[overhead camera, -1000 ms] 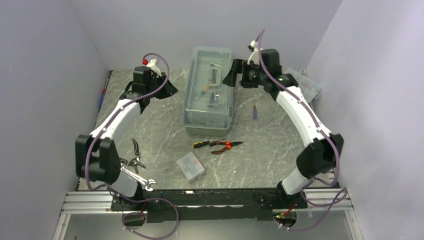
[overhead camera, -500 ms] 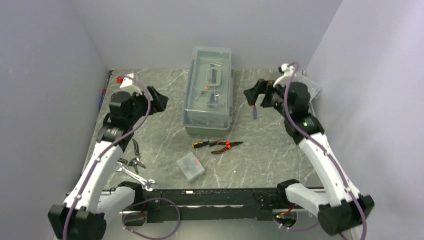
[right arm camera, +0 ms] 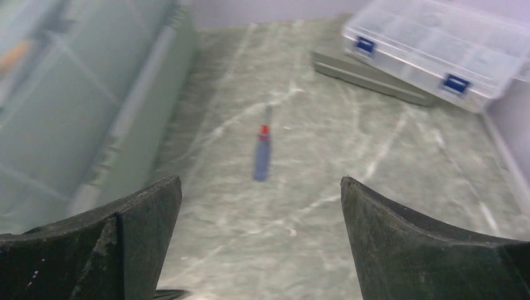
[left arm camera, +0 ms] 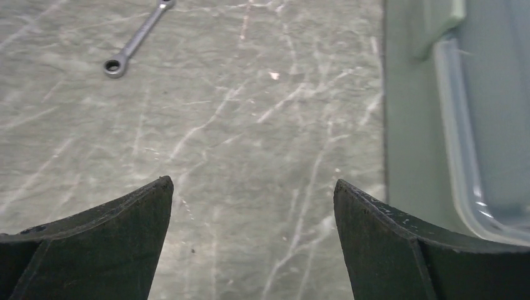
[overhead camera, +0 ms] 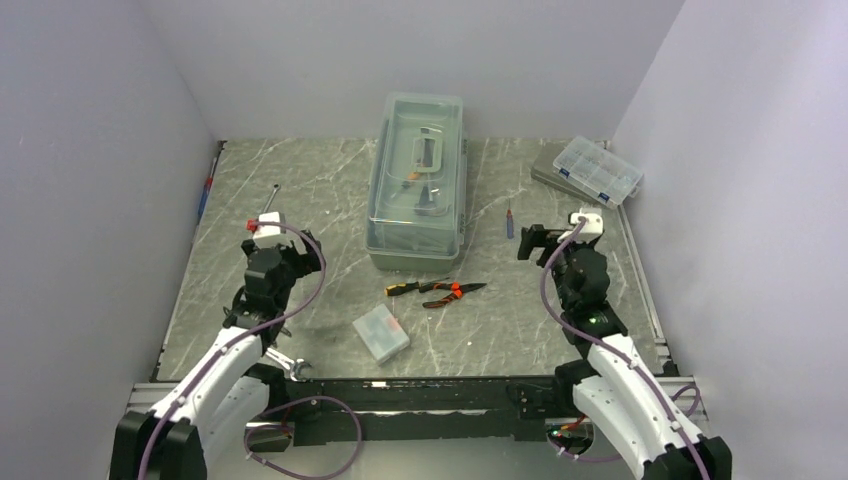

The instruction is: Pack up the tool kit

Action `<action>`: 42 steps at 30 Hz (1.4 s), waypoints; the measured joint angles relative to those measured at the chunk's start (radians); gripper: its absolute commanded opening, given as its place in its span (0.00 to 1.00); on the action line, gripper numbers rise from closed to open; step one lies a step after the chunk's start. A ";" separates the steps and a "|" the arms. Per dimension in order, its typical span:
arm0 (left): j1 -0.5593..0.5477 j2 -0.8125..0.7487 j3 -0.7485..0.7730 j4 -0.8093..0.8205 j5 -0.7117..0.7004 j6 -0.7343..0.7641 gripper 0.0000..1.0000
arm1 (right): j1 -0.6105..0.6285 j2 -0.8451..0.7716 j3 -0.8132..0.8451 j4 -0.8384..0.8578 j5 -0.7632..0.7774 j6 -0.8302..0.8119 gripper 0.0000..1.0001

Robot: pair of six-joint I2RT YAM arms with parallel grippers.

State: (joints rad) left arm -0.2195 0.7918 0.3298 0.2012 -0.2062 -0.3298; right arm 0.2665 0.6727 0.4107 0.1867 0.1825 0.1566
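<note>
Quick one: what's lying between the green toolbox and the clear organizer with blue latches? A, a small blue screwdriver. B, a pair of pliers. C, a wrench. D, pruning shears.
A: the right wrist view shows a small blue screwdriver lying by itself between the toolbox and the clear organizer.

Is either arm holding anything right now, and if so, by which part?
Nothing is held. The left gripper and the right gripper are both wide open, with nothing between their jaws.
</note>
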 measured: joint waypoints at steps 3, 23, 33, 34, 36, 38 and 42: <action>0.000 0.075 -0.012 0.089 -0.072 0.077 0.99 | -0.065 0.019 -0.068 0.066 0.038 -0.050 0.99; 0.179 0.349 -0.049 0.585 -0.003 0.441 0.96 | -0.258 0.807 -0.235 0.881 0.026 -0.097 0.99; 0.296 0.525 -0.114 0.726 0.097 0.386 0.98 | -0.259 0.806 -0.174 0.897 0.037 -0.097 1.00; 0.301 0.547 -0.113 0.711 0.111 0.383 0.99 | -0.259 0.806 -0.174 0.898 0.039 -0.097 1.00; 0.301 0.556 -0.113 0.714 0.143 0.382 0.99 | -0.259 0.806 -0.174 0.898 0.042 -0.097 1.00; 0.296 0.556 -0.113 0.742 0.167 0.387 0.99 | -0.259 0.807 -0.174 0.898 0.044 -0.097 1.00; 0.287 0.555 -0.111 0.762 0.207 0.396 0.99 | -0.259 0.806 -0.174 0.898 0.044 -0.098 1.00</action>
State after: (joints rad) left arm 0.0677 1.3472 0.2184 0.9630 0.0010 0.0658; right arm 0.0078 1.4792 0.2367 1.0847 0.2264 0.0589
